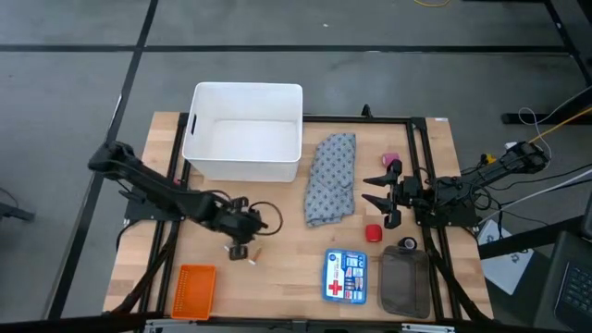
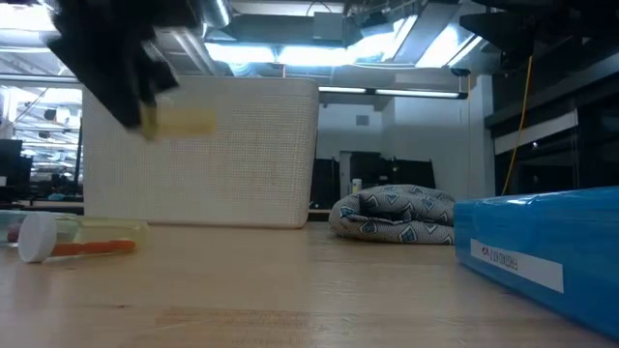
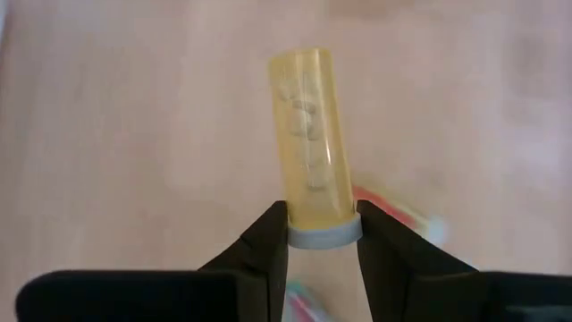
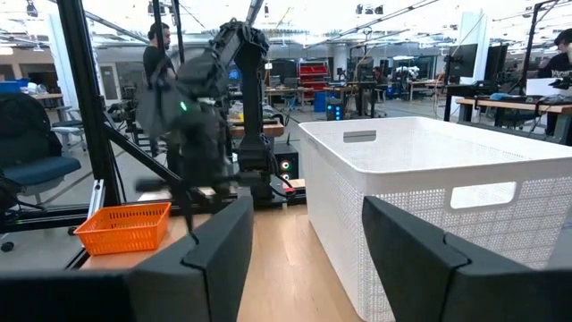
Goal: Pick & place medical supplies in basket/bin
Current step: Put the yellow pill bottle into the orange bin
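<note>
My white bin (image 1: 244, 141) sits at the bench's (image 1: 287, 268) far edge, up and slightly right of my left end effector (image 1: 242, 225), the nearer arm to it. That end effector is pinched on a yellow vial (image 3: 309, 148) at its grey cap, long axis pointing straight out from the fingers, lifted off the bench. My right end effector (image 1: 381, 203) waits half open and empty beside the patterned cloth (image 1: 332, 178).

Grey floor (image 1: 74, 83), ceiling lights (image 2: 290, 53), workbenches (image 4: 500, 105) behind.

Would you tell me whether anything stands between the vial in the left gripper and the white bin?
Nothing visible does: the left gripper holds the yellow vial, and only bare table lies between it and the white bin.
</note>
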`<action>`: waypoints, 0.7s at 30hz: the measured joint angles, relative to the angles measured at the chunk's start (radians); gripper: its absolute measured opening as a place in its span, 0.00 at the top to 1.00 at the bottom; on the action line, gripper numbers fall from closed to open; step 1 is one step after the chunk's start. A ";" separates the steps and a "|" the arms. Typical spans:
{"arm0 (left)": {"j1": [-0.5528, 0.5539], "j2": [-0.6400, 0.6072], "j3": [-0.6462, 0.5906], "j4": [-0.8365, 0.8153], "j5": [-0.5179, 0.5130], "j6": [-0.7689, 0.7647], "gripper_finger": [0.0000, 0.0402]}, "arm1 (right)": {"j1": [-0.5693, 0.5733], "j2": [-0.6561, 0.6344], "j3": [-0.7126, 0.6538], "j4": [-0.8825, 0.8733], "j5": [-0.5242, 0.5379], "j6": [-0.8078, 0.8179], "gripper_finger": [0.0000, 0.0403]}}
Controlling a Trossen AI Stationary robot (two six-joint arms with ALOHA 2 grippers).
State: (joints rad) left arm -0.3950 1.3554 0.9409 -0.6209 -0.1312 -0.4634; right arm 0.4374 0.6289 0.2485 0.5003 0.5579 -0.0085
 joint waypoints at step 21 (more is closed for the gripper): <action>-0.404 -0.181 -0.052 -0.232 0.024 -0.319 0.77 | 0.000 0.000 0.000 0.000 0.142 0.103 0.47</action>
State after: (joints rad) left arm -0.7991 1.1744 0.8890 -0.8531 -0.1076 -0.7828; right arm 0.4374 0.6289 0.2485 0.5003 0.6998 0.0947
